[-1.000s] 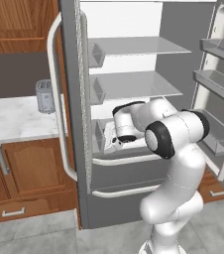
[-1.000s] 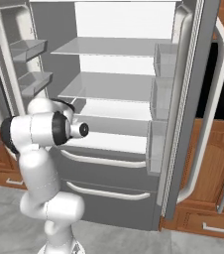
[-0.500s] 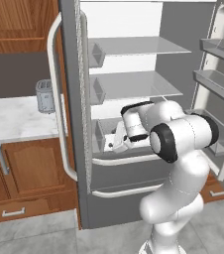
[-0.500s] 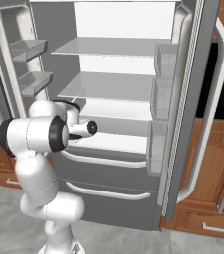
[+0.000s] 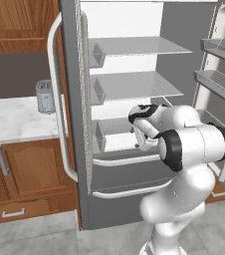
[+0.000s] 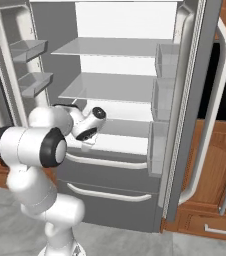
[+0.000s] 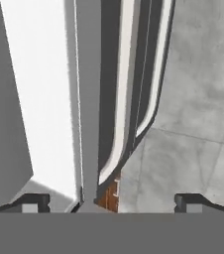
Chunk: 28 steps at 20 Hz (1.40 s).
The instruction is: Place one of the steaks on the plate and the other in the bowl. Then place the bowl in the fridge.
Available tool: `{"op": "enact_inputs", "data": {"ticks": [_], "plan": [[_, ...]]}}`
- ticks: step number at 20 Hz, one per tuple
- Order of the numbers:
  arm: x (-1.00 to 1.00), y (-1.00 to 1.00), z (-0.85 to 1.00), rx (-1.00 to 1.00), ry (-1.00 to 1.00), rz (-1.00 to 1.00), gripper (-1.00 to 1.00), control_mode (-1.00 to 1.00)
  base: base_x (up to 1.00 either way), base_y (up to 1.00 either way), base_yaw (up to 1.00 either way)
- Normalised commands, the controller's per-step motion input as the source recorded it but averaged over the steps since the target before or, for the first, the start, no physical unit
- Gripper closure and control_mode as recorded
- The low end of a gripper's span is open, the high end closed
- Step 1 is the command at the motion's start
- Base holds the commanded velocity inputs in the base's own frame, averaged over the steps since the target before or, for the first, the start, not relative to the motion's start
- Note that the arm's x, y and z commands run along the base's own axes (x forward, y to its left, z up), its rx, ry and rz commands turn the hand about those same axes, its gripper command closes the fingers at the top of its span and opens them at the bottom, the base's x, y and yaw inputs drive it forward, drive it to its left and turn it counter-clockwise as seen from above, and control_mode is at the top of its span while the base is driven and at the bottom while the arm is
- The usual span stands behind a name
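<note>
The grey fridge (image 5: 134, 84) (image 6: 110, 90) stands with both doors swung wide, its white shelves bare where they show. My gripper (image 5: 143, 143) (image 6: 86, 141) hangs in front of the lowest shelf, just above the drawer fronts, pointing down. In the hand view my gripper (image 7: 111, 202) is open, the two dark fingertips (image 7: 34, 201) far apart with nothing between them, looking down past the curved drawer handles (image 7: 119, 124) to the grey floor. My arm covers part of the lowest shelf. The steaks, the plate and the bowl are out of view.
The open fridge doors (image 5: 67, 99) (image 6: 195, 100) flank my arm on both sides, with door bins (image 5: 219, 79) (image 6: 32, 82) jutting inward. A marble counter (image 5: 15, 119) with a grey metal appliance (image 5: 45, 96) lies to the left, over wooden cabinets (image 5: 25, 172).
My hand has moved to the right along the front of the lowest shelf and turned downward. The jaws have stayed open.
</note>
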Motion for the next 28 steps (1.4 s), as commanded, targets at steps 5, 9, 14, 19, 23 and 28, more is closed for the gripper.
{"op": "enact_inputs", "data": {"ticks": [5, 9, 14, 19, 23, 28], "plan": [[-0.67, -0.47, 0.48, -0.7, -0.05, 0.4, -1.0, -1.0, 0.0, 0.0, 0.0], [-0.62, -0.21, 0.87, -0.44, 0.0, 0.52, -1.0, -1.0, 0.0, 0.0, 0.0], [-0.73, 0.0, 0.74, -0.15, 0.0, 0.71, -1.0, -1.0, 0.0, 0.0, 0.0], [-0.25, -0.06, 0.4, 0.1, 0.12, 0.39, -1.0, -1.0, 0.0, 0.0, 0.0], [-0.01, 0.0, 0.45, -0.04, 0.31, 0.39, -1.0, -1.0, 0.0, 0.0, 0.0], [-0.21, -0.08, -0.06, -0.46, 0.1, 0.04, -1.0, -1.0, 0.0, 0.0, 0.0]]}}
